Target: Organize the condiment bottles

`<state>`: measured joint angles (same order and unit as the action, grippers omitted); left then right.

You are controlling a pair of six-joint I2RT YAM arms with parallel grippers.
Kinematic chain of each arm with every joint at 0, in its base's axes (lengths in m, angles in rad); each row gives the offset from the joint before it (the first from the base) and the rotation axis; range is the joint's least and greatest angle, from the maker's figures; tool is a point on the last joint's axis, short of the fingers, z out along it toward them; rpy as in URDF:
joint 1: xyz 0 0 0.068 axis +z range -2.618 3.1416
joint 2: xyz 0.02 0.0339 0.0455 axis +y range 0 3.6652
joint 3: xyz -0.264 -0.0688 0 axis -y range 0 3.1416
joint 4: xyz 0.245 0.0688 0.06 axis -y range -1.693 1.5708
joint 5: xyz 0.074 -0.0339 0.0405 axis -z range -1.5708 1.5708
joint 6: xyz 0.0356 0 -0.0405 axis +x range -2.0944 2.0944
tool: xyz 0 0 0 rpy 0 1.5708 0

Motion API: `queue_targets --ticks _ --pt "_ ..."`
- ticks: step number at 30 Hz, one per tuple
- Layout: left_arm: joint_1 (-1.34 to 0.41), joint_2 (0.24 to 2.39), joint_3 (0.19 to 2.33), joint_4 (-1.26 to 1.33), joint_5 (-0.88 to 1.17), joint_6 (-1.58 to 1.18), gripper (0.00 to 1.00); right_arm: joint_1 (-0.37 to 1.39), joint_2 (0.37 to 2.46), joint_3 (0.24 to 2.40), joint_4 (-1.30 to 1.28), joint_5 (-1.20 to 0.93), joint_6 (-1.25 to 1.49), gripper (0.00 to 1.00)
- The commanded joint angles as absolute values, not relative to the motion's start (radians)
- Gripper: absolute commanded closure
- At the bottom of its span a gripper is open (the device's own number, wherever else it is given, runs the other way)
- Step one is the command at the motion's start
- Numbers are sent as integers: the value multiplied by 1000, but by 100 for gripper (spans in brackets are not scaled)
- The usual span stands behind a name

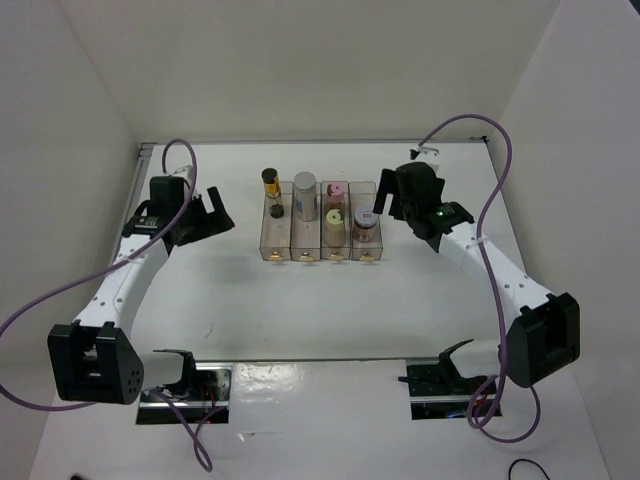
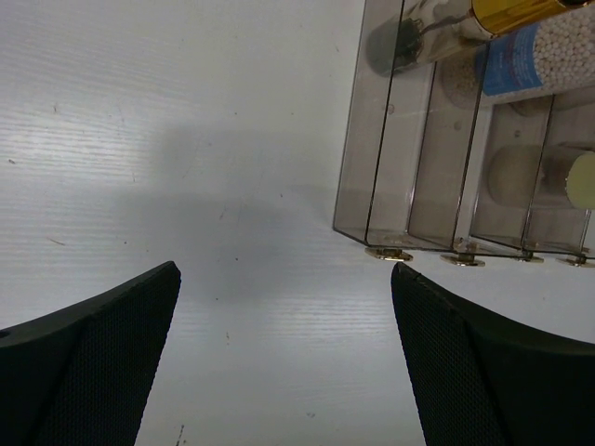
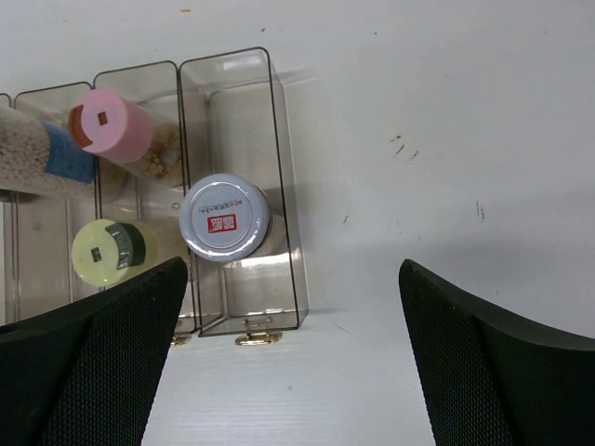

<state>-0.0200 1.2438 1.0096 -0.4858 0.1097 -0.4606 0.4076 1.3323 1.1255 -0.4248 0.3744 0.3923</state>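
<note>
White table (image 1: 300,310), top view. Four clear bins (image 1: 304,242) side by side at its centre.

Left gripper (image 2: 284,266) is at 9 o'clock of the bin row, just beside it. Fingers spread wide, nothing between them, only bare table.

Right gripper (image 3: 293,263) is at 3 o'clock of the row, over the last bin's outer edge. Also wide open and holding nothing.

Bottles, 9 to 3 o'clock:
- Bin one: dark bottle with gold band (image 1: 271,190), at the 12 o'clock end.
- Bin two: white grey-lidded bottle (image 1: 305,196).
- Bin three: brown pink-lidded bottle (image 1: 335,190), with the beige yellow-lidded bottle (image 1: 334,218) at its 6 o'clock.
- Bin four: clear reddish-brown jar (image 1: 364,224), upright.
</note>
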Motion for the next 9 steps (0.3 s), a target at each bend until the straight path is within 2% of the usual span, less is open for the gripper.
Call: queue_targets --ticks 1,9 --pt "-14 1275 1069 -460 118 -428 0 397 1313 1100 -386 410 405 1" --pt "-5 1379 1153 -479 78 -419 0 387 1160 1003 -328 416 405 1"
